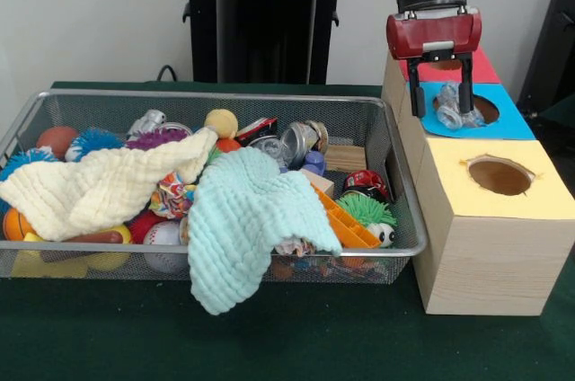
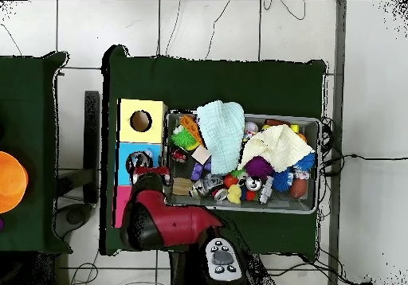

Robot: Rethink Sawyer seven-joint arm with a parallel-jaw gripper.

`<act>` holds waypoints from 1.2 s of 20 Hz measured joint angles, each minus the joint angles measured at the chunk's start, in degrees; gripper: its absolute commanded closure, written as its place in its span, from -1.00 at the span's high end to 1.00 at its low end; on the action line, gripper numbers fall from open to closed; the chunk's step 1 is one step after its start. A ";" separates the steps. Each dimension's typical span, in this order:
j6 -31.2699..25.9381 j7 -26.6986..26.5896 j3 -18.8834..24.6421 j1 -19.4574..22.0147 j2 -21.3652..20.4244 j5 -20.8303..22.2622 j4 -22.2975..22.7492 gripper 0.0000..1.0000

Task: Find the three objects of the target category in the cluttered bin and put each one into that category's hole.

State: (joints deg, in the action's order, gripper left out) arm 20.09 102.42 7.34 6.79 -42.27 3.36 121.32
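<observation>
My gripper (image 1: 442, 101) hangs over the blue-topped box (image 1: 514, 119), its red body above and two black fingers (image 1: 417, 93) pointing down. It is open around a crushed clear plastic bottle (image 1: 452, 108), let go at the blue box's round hole (image 1: 476, 110). In the overhead view the gripper (image 2: 143, 167) and the bottle (image 2: 142, 158) sit over the blue top (image 2: 126, 156). The wire mesh bin (image 1: 216, 96) lies to the left, full of clutter. No other clear bottle shows in it; a cream cloth (image 1: 108, 188) and a mint cloth (image 1: 247, 219) hide much of it.
A row of wooden boxes stands beside the bin: yellow top with hole (image 1: 499, 174), blue, then red (image 1: 483, 68). The bin holds crushed silver cans (image 1: 301, 140), balls, spiky toys and an orange tray (image 1: 346, 224). The mint cloth hangs over the bin's front rim.
</observation>
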 measured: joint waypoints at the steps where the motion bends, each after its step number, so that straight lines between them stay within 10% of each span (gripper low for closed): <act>1: -0.72 0.00 0.05 -0.02 -0.27 -0.42 0.10 1.00; 24: -12.80 0.00 0.76 -1.56 -7.04 -7.07 1.98 1.00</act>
State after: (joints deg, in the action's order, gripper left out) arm 7.29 102.42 8.10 5.23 -49.31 -3.71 123.30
